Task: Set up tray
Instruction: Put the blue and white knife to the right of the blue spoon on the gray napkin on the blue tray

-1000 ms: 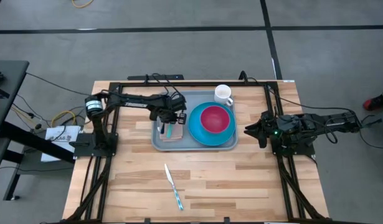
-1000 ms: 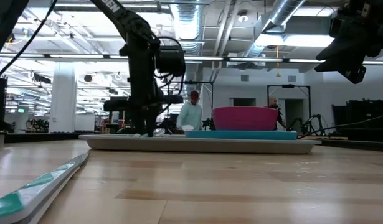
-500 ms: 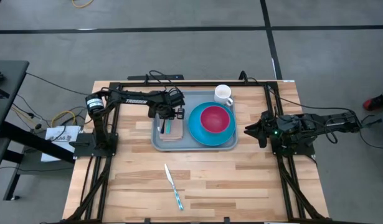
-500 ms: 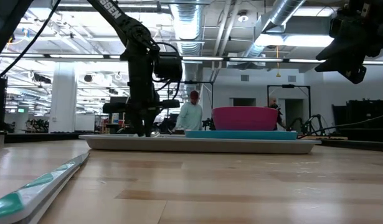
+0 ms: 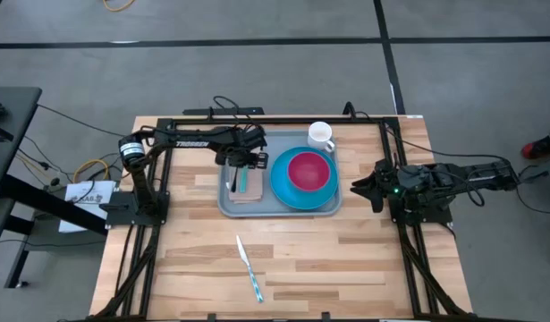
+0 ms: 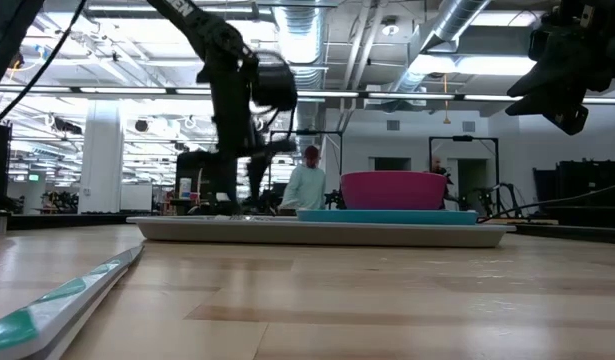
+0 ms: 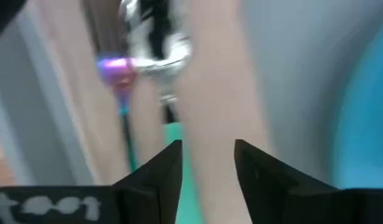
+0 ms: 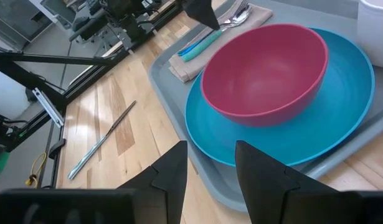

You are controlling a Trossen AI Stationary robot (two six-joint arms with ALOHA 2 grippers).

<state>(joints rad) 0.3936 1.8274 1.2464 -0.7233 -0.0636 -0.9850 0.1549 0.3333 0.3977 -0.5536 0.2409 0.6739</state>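
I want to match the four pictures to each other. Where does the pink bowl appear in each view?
High view: pink bowl on the blue plate, right half of the tray.
Low view: right of centre, above the plate's edge.
Left wrist view: not in it.
Right wrist view: upper half, right of centre, on the plate.
Shared landmark: the blue plate.

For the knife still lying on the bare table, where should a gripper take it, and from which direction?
Grip the knife at the middle of its teal handle, coming straight down from above. It lies flat on the wooden table, in front of the tray with nothing beside it, so the jaws should straddle its narrow width, crosswise to its long axis. The thin blade likely offers poorer purchase.
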